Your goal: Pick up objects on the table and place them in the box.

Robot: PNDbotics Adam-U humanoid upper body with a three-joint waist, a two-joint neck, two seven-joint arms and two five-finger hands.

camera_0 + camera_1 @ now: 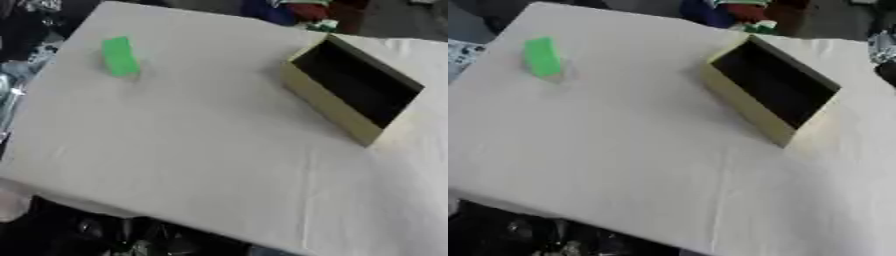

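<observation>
Here the hands show only in part, at the edges of the views, so nothing can be said of whether their fingers are straight or curled; no arm reaches over the worktop (201,150) at all. The worktop is covered with a pale cloth and lies askew in the views, which is likely the tilt of the head. Near its far left corner sits the one loose thing, a small green block (119,56), standing alone on the cloth with bare cloth all round it, which should leave room for fingers to come at it from any side. Well apart from it, toward the far right side, stands the box (325,102), tan-walled and dark inside, its open mouth turned upward and a little toward the camera; nothing can be made out inside it. Set so, with a low near wall, it looks easy to drop something into from above. By this layout the block is not yet picked up, and the left hand would seem the nearer one for the reach.
</observation>
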